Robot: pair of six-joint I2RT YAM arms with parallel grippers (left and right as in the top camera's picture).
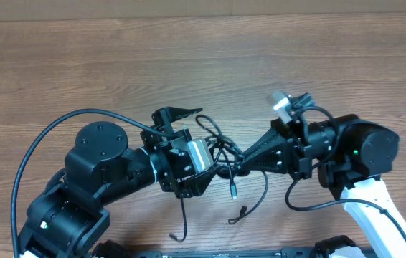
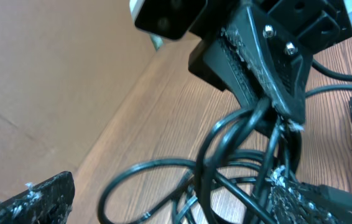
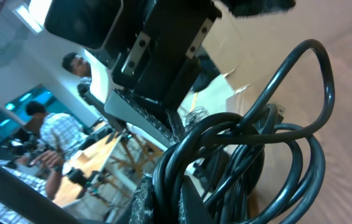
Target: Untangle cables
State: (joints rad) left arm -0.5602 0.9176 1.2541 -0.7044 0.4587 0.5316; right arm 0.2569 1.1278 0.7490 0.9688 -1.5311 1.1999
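My table (image 1: 81,64) is brown wood-grain board, and a wall of plain cardboard (image 1: 189,8) runs along its far edge. My right wrist camera looks past the table into a bright white room. At the left of that view there is a man in a checked shirt (image 3: 46,134) and a second person (image 3: 73,62) farther back.

The cables (image 1: 221,147) hang bunched in the air well above the middle of the table, between my two arms. Loose ends trail toward the near edge, one of them tipped with a silver plug (image 1: 233,190).

My right gripper (image 1: 241,163) is pinched tight on the bundle, with loops bulging beyond its fingers. My left gripper (image 1: 204,149) is spread wide, one finger on each side of the tangle, and clamps nothing.
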